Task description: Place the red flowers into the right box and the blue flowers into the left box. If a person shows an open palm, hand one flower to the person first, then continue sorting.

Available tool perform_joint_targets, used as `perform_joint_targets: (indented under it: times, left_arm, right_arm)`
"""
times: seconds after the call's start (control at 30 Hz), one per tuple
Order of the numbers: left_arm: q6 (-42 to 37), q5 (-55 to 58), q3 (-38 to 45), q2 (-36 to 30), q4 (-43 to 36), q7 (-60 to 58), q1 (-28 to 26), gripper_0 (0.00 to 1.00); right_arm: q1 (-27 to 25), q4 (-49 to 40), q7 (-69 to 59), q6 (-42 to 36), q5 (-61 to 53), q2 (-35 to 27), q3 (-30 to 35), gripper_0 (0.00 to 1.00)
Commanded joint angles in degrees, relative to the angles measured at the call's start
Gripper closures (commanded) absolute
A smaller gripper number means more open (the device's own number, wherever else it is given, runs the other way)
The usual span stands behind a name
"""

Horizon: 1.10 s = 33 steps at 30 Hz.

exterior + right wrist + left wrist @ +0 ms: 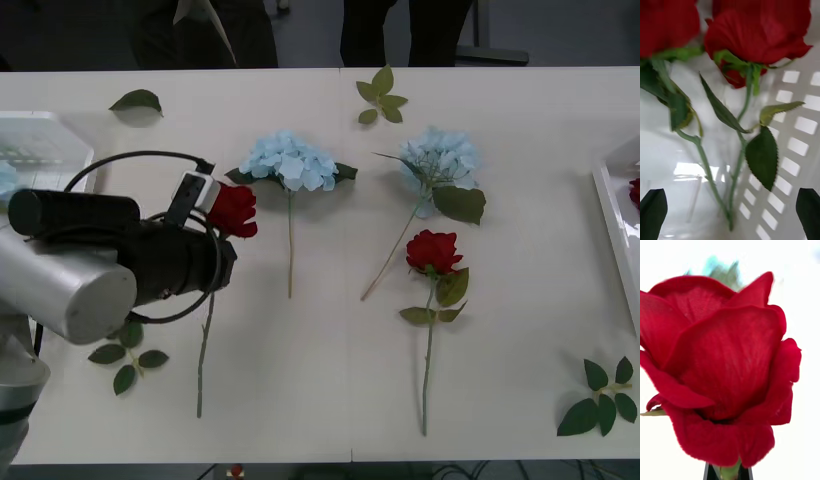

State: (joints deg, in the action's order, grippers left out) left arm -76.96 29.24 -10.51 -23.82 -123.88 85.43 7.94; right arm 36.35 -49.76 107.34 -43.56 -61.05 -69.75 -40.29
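Note:
My left gripper (728, 474) is shut on the stem of a red rose (722, 367) just under its bloom. In the front view that rose (232, 210) is at the tip of my left arm (150, 260), its stem trailing toward the table's near edge. Another red rose (433, 250) lies right of centre. Two blue flowers (290, 160) (440, 155) lie further back. My right gripper (730, 206) hangs open over the right box (797, 146), where two red roses (756, 33) (666, 26) lie. The right box (612, 215) is at the right edge, the left box (45, 140) at the far left.
Loose green leaf sprigs lie at the back (380, 95), back left (137, 100), near left (128, 358) and near right (600, 400). A person in dark clothing (210, 30) stands behind the table's far edge, hands out of view.

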Motion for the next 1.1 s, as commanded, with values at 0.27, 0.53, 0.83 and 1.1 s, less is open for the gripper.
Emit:
perform_joint_targets:
  times: [0.27,0.53,0.83,1.1]
  left_arm:
    - [13.8,27.8,5.2,-0.7,-1.1,4.7,8.9,1.00]
    - [24.6,44.9,5.3,-0.3,2.2,13.4,10.6,1.00]
    - [42.5,45.5,-4.7,1.6,5.8,13.6,12.9,1.00]
    - [50.2,44.4,-9.5,3.4,11.3,13.7,16.6,1.00]
  right_arm:
    - [1.6,-11.0,-1.3,-16.6,-15.0,-3.8,14.1,0.00]
    - [1.4,-13.1,-0.2,-21.8,-31.8,-1.7,20.2,0.00]
    - [1.4,-13.8,6.3,-25.3,-47.7,3.1,21.5,0.00]
    - [-0.4,-14.0,15.0,-31.9,-60.9,8.1,23.0,0.00]
